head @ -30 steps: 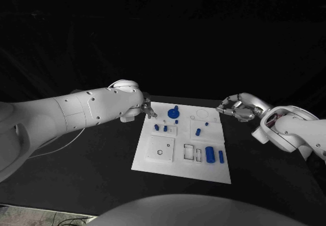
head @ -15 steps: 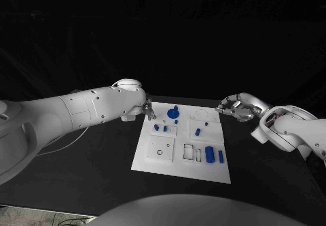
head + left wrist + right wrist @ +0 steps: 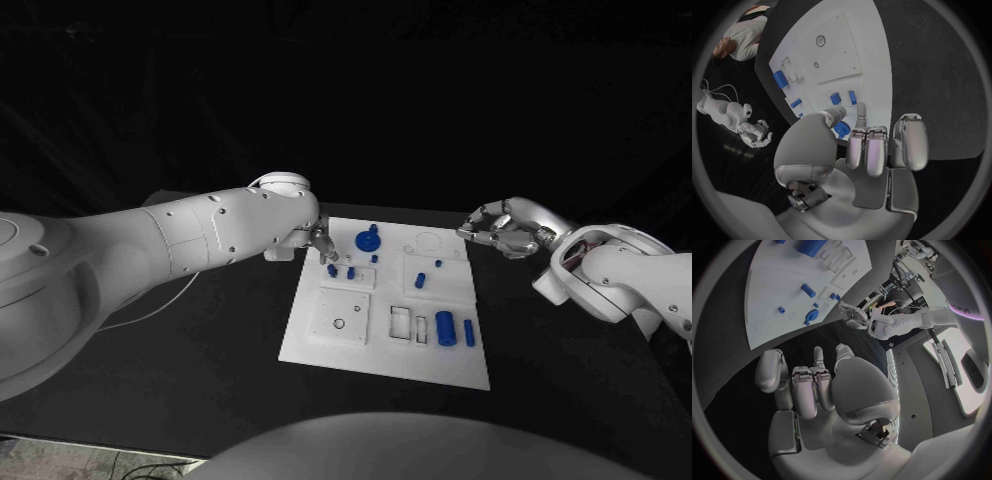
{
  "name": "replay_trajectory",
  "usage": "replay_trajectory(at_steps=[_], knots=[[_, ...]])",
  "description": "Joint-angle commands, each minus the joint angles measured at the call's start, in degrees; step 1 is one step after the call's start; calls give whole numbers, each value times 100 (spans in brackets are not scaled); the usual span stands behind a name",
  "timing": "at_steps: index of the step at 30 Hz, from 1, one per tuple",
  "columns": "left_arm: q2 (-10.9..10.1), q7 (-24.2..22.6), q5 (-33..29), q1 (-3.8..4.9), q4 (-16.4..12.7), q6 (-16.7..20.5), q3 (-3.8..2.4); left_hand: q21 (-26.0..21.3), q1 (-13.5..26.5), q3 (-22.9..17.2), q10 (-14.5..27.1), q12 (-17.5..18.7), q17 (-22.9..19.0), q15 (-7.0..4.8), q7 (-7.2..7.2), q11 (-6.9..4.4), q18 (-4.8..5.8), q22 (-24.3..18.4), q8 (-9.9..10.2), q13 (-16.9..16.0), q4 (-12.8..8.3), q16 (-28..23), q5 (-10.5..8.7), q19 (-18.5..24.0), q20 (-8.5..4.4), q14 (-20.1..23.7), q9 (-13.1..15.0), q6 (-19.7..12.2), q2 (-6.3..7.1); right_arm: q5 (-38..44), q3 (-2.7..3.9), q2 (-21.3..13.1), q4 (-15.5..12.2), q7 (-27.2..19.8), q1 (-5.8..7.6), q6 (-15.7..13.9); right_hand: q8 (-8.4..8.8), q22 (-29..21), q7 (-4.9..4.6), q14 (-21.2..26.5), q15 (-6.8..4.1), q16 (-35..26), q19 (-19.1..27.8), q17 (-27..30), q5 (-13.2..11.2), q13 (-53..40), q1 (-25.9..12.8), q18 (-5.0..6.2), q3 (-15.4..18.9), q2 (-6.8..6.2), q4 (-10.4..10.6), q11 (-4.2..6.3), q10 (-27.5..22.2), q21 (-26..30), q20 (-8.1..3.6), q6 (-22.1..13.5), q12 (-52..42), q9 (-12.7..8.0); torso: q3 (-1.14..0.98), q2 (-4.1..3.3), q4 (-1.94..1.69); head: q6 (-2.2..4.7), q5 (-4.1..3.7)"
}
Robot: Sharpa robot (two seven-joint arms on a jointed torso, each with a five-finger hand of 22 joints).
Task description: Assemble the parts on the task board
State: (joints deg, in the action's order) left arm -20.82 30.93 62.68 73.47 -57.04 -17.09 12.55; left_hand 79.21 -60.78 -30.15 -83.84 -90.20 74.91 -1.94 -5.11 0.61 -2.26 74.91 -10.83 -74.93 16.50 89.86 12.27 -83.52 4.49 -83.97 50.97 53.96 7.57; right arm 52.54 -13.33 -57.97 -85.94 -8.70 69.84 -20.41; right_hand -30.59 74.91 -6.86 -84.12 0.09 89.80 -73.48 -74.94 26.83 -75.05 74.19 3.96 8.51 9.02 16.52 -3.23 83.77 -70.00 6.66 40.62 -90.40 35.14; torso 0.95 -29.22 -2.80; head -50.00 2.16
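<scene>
The left robot hand (image 3: 317, 240), fingers apart and empty, is held at the task board's (image 3: 325, 345) upper-left edge (centre frame); the right robot hand (image 3: 500, 230) is curled, empty, at right.

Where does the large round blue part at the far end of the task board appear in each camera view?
Head view: the large round blue part stands at the far end of the task board, beside the left hand.
Left wrist view: the part lies just beyond the left hand's thumb, partly hidden by it.
Right wrist view: the part stands near the board edge that faces the left hand.
Shared landmark: the white task board.
</scene>
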Motion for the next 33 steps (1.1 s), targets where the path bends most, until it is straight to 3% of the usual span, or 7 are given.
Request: replay_trajectory(at_steps=[1,17,33], knots=[[51,-86,-56,-14,64,-213,-1,-22,90,45,-616,20,1509,36,11,44,-39,1159,37,-1507,17,14,-19,34,22,-603,-39,68,-17,22,0,-2,-12,4,-3,82,17,840,0,-588,20,20,7,-1506,31,-1495,45,109,-11,11,-6,16,623,11,11,6,40,-6,1,-2,0,0,-3],[155,11,312,-43,197,-367,0,-54,212,159,-616,20,1509,23,37,9,-49,1148,2,-1507,8,14,-90,59,23,-603,-37,125,11,22,0,-17,-22,-3,-3,82,13,841,0,-588,20,20,5,-1506,30,-1495,47,109,-12,14,-6,15,623,10,11,15,40,-5,1,3,-1,0,-9],[206,-125,250,-96,261,-257,1,-49,-21,3,-616,20,1509,-1,100,-18,-49,1149,-150,-1507,-80,14,40,63,3,-603,121,195,-61,22,0,-21,-30,1,-3,81,13,841,0,-588,20,20,5,-1506,30,-1495,47,109,-12,14,-6,15,623,10,11,15,40,-5,1,4,-2,0,-19]])
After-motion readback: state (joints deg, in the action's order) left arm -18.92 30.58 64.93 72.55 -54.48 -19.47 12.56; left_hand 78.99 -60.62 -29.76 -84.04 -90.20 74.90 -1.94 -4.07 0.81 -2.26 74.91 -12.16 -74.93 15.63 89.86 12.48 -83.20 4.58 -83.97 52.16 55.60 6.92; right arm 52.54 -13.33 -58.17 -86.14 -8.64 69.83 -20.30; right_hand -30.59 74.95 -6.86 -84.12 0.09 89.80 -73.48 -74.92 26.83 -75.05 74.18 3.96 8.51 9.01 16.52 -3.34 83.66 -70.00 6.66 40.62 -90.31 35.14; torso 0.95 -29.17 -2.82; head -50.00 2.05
